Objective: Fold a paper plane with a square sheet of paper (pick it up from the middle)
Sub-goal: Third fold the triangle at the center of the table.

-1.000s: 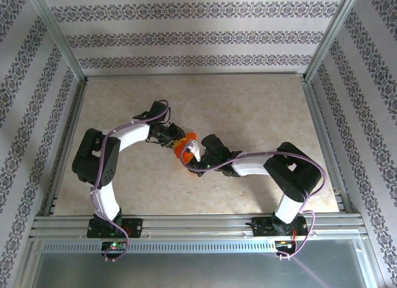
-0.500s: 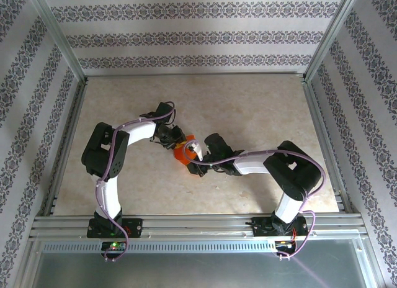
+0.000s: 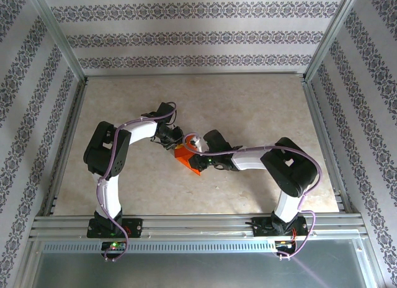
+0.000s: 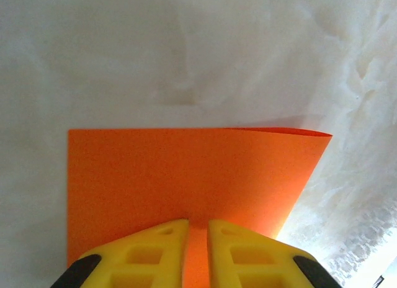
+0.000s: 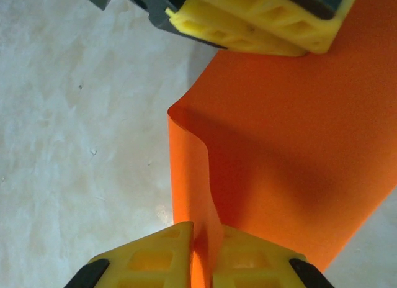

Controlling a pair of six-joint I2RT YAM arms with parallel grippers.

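The orange-red square sheet of paper (image 3: 188, 159) lies near the middle of the table, bent up at the right gripper. My left gripper (image 4: 198, 229) presses down on top of the sheet (image 4: 186, 176), which spreads flat ahead with its far right corner curling. My right gripper (image 5: 201, 238) is shut on a folded-over flap of the same sheet (image 5: 291, 151). The left gripper's yellow fingers (image 5: 248, 27) show at the top of the right wrist view, pressing on top of the sheet. From above, the left gripper (image 3: 174, 143) and right gripper (image 3: 197, 156) sit close together.
The beige marbled table (image 3: 248, 108) stretches around the arms, bounded by an aluminium frame (image 3: 192, 221) in front and patterned walls behind and at the sides.
The right gripper has shifted and turned toward the left one, and the sheet on the table is now partly folded over, showing a longer orange flap. The left arm moved little.
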